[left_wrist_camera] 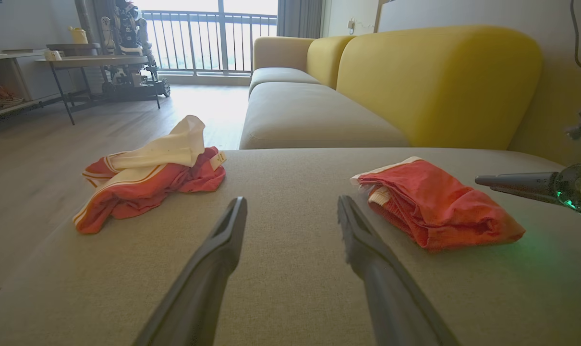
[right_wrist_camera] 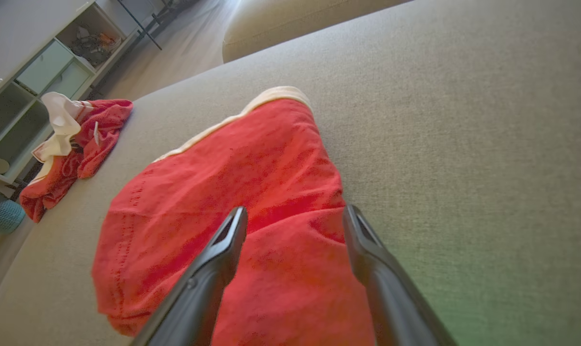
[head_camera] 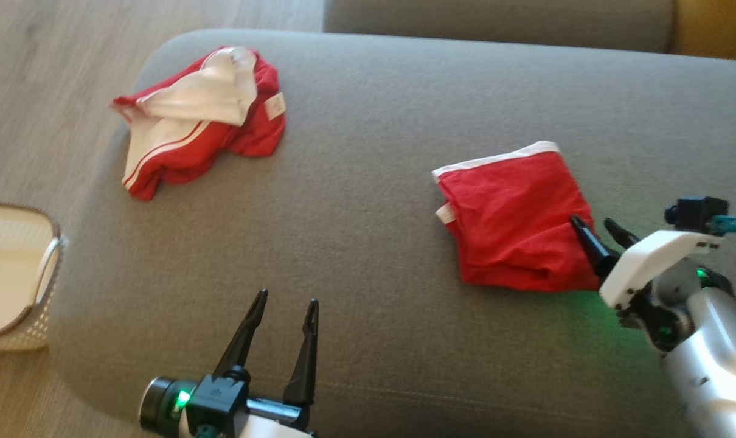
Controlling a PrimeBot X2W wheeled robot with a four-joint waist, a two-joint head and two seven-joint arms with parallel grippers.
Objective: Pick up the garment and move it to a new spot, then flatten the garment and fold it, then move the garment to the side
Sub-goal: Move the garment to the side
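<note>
Working left to right across the grey sofa (head_camera: 356, 255), you find a basket (head_camera: 50, 255) off its left edge and a crumpled garment (head_camera: 204, 121) at the far left corner. Your left tool (head_camera: 286, 298) hovers near the front edge, fingers spread wide, holding nothing. The folded garment (head_camera: 514, 213) lies right of centre. Your right tool (head_camera: 592, 222), fingers apart and empty, is at the garment's near right corner. The fold looks done, so the shift aside seems next. Bite through every layer at that thick edge and lift low. Slide rather than swing, or the stack may fall open.
</note>
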